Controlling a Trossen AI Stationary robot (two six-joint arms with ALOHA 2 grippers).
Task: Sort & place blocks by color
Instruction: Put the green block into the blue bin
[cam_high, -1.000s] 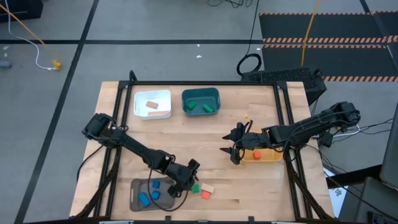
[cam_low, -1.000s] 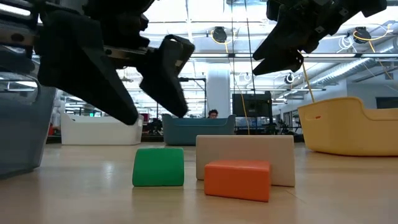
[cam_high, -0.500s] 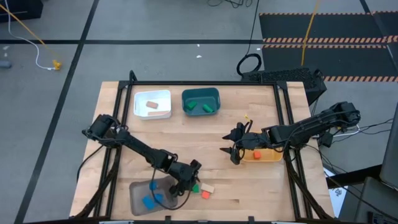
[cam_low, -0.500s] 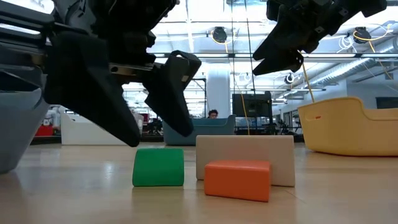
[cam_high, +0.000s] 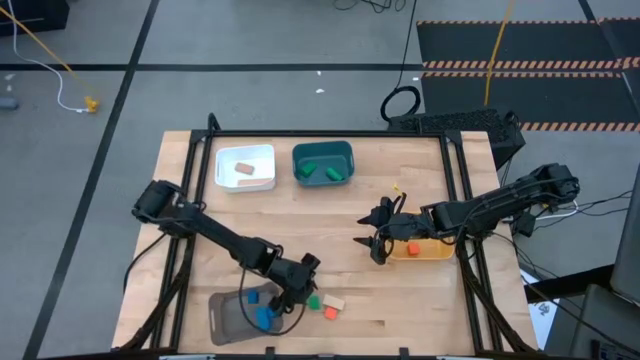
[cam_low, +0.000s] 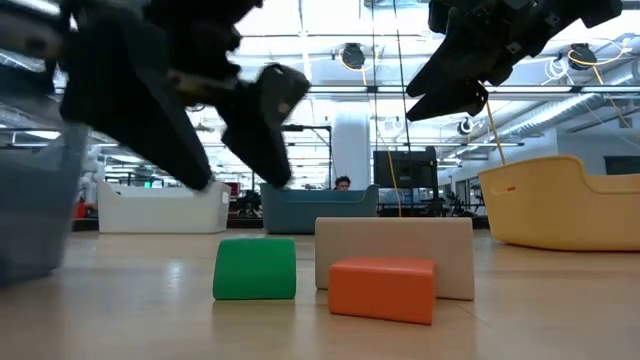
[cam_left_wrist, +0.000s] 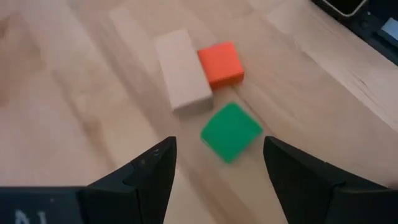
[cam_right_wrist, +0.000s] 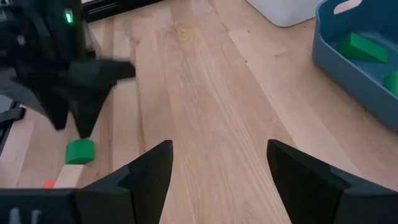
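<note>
A green block (cam_left_wrist: 231, 132), a tan block (cam_left_wrist: 182, 70) and an orange block (cam_left_wrist: 220, 63) lie flat and close together on the table near its front edge. They show again as the green block (cam_low: 255, 268), the tan block (cam_low: 395, 255) and the orange block (cam_low: 382, 288). My left gripper (cam_high: 300, 284) hovers open just above the green block and touches nothing; its fingers (cam_left_wrist: 149, 177) are still higher than the block. My right gripper (cam_high: 374, 246) waits open in the air beside the yellow bin (cam_high: 432, 252), which holds an orange block (cam_high: 412, 247).
A grey bin (cam_high: 225, 312) with blue blocks (cam_high: 264, 318) sits at the front left, close under my left arm. A white bin (cam_high: 245, 167) with a tan block and a teal bin (cam_high: 323, 164) with green blocks stand at the far edge. Bare wood lies mid-table.
My left gripper dipped a little toward the green block and came back up, staying open. The grey bin beside it rocked, and the blue blocks inside shifted toward its right end. The three loose blocks kept their places.
</note>
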